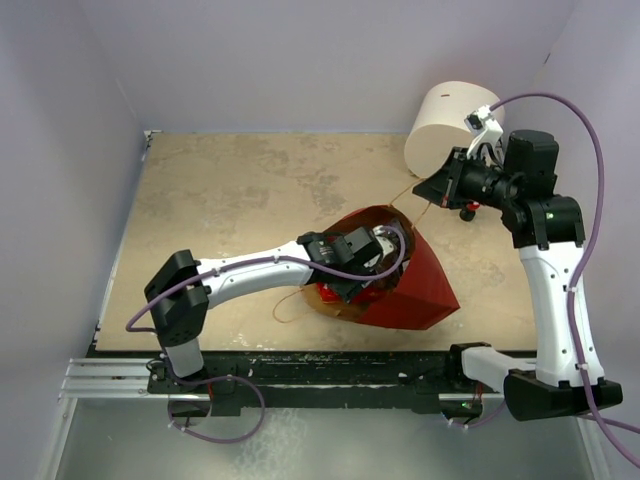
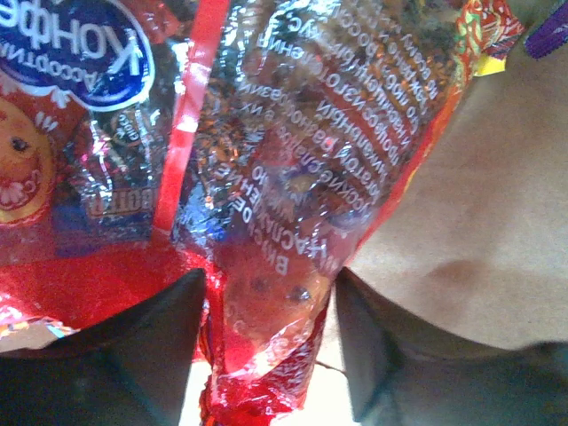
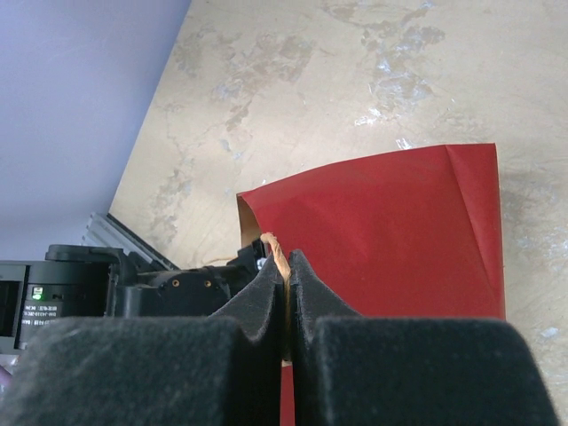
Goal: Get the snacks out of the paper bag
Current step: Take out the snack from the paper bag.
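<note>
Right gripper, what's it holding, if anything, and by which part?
The right gripper is shut on the paper bag, pinching its thin string handle.

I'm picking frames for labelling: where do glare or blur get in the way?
Left wrist: glare streaks across the crinkled snack bag wash out its print; the near fingers are blurred. Right wrist: foam pads fill the bottom out of focus, while the paper bag is sharp. Top external: evenly lit, no glare.
</note>
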`<state>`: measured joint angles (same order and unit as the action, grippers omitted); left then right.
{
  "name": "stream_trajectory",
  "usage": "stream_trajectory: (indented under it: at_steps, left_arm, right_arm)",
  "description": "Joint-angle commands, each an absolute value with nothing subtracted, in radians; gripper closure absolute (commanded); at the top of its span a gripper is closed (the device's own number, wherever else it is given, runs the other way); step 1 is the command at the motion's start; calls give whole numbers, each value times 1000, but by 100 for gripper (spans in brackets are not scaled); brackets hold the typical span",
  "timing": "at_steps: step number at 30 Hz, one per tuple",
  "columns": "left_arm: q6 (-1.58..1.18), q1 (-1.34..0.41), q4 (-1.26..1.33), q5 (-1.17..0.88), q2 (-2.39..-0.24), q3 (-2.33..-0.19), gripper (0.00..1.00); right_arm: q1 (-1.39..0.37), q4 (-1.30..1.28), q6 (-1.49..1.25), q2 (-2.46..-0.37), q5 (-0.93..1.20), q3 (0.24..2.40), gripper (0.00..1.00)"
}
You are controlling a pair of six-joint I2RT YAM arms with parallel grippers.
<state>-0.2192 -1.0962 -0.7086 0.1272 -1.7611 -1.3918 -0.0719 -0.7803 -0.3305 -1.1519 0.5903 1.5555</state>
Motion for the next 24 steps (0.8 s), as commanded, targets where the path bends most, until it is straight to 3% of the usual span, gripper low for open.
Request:
stream_trajectory:
  at_steps: [1, 6, 9, 24]
  left_arm:
    - [-179, -1104, -748, 152, -1779, -1481, 55]
    - [-186, -1108, -788, 169, -1740, -1508, 88]
    - [-201, -1109, -798, 178, -1689, -1533, 100]
    - [-287, -1109, -870, 159, -1472, -1831, 100]
  right_arm:
    - [-72, -770, -308, -1116, 549, 1565, 100]
    - [-72, -773, -300, -1108, 511, 1560, 100]
    - [-72, -779, -298, -1105, 488, 1562, 100]
    - [-72, -796, -328, -1051, 369, 1498, 100]
